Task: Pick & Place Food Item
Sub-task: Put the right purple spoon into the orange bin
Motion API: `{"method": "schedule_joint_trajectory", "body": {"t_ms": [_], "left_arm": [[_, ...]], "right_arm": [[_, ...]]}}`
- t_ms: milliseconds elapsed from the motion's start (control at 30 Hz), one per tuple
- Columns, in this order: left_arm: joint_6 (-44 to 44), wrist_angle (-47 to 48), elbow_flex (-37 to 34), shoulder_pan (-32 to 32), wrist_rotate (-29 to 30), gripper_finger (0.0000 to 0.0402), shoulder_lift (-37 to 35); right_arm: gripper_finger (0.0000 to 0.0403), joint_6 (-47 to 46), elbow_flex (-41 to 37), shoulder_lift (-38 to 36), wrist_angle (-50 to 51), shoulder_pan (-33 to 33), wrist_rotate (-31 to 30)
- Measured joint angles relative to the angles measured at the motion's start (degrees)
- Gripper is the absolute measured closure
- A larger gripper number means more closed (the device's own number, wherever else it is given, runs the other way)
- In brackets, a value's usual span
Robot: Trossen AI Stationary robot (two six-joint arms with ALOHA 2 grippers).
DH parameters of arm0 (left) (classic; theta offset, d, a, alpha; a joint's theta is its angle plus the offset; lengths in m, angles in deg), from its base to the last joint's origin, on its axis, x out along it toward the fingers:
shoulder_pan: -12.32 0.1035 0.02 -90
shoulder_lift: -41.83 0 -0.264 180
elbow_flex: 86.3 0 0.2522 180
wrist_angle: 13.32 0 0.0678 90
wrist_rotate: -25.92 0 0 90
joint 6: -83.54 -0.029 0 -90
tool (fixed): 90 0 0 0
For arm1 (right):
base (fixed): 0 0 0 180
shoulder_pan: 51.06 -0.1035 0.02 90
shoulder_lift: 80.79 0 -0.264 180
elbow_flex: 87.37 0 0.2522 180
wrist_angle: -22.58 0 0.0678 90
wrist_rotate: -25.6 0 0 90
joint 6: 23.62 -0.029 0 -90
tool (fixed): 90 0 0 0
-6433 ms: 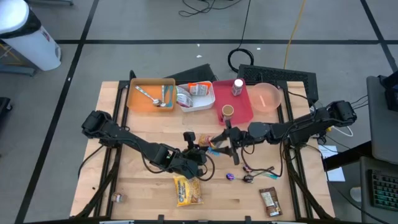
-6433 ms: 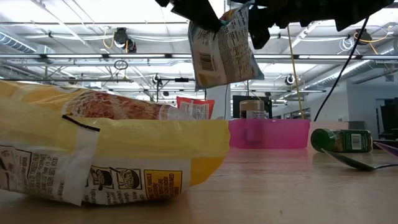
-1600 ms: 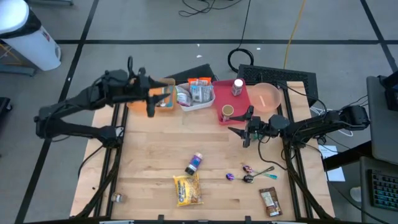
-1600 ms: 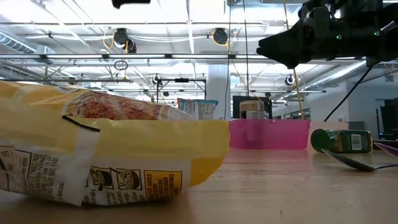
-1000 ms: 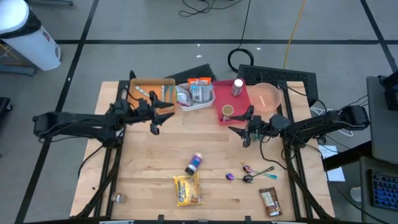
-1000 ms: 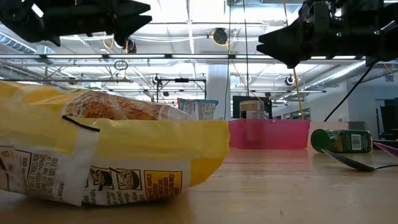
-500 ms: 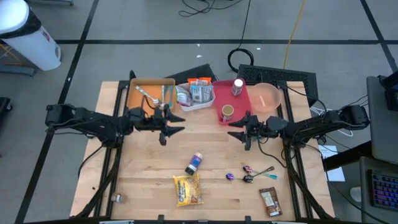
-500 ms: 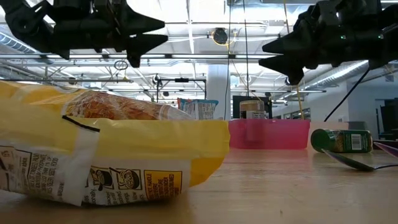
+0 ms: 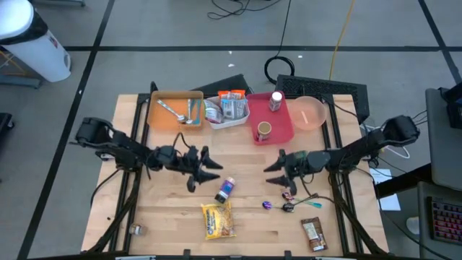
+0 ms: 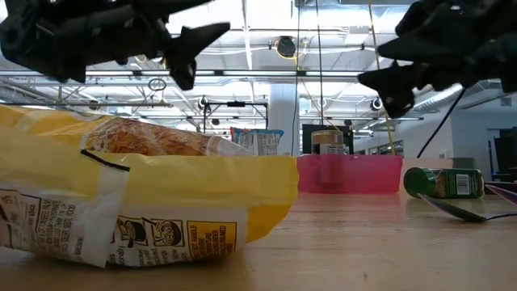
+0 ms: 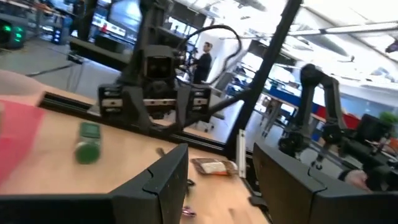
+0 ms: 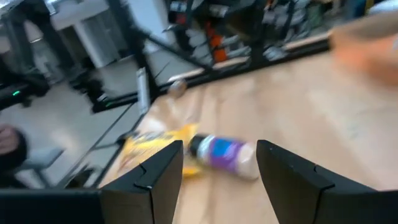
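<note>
A small bottle with a purple label lies on its side on the wooden table; it also shows in the right wrist view. A yellow snack bag lies flat near the front edge and fills the low view's foreground. My left gripper hangs open and empty above the table, just left of the bottle; its fingers show spread in the left wrist view. My right gripper hangs open and empty to the bottle's right, and its own view faces the bottle.
An orange tray, a white container, a red tray and a pink plate line the far edge. Wrapped candies, a spoon and a bar packet lie at the near right.
My left gripper has come from beside the orange tray toward the table's near edge and right, down toward the bottle, staying open. My right gripper has moved from beside the red tray toward the near edge and a little left, staying open. Nothing on the table has moved.
</note>
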Motion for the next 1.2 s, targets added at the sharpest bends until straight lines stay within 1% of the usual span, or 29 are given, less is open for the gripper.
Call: {"method": "schedule_joint_trajectory", "body": {"t_ms": [100, 233, 300, 400, 467, 533, 600, 700, 933, 1033, 1200], "left_arm": [[-2.39, -0.01, 2.77, -3.52, 1.34, 0.0215, 2.44], [-5.96, 0.14, 7.18, -7.25, 1.44, 0.0215, 5.74], [-7.35, 0.36, 9.32, -8.62, 1.43, 0.0215, 7.32], [-9.25, 3.55, 12.35, -9.98, 1.64, 0.0215, 8.93], [-9.90, 7.39, 14.33, -10.48, 2.22, 0.0215, 9.21], [-9.95, 11.71, 16.08, -10.88, 3.59, 0.0215, 9.21], [-9.55, 15.52, 17.44, -11.23, 5.36, 0.0215, 9.21], [-9.36, 17.23, 18.57, -11.86, 6.78, 0.0215, 9.21], [-9.35, 16.90, 18.74, -13.24, 7.25, 0.0215, 9.19], [-9.35, 17.01, 18.74, -13.43, 7.25, 0.0215, 9.19], [-9.44, 16.95, 18.74, -13.47, 7.25, 0.0215, 9.19]], "right_arm": [[0.0206, -0.74, -0.02, 1.02, 0.18, -3.75, -0.05], [0.0206, -0.55, 0.55, 1.22, 0.72, -9.79, -0.22], [0.0206, -0.17, 1.30, 1.21, 1.92, -13.16, -1.82], [0.0206, 1.48, 3.53, 1.20, 9.38, -18.48, -9.94], [0.0206, 1.83, 5.58, 1.20, 17.54, -21.51, -16.53], [0.0206, 0.19, 7.52, 1.21, 25.75, -23.83, -22.17], [0.0206, -2.74, 9.00, 1.20, 32.32, -25.47, -26.42], [0.0206, -7.50, 9.86, 1.18, 38.23, -26.84, -30.06], [0.0206, -16.97, 9.83, 1.20, 49.93, -27.09, -30.28], [0.0206, -20.09, 9.36, 1.20, 52.03, -27.09, -29.93], [0.0206, -21.75, 8.14, 1.20, 52.33, -27.09, -24.88]]}}
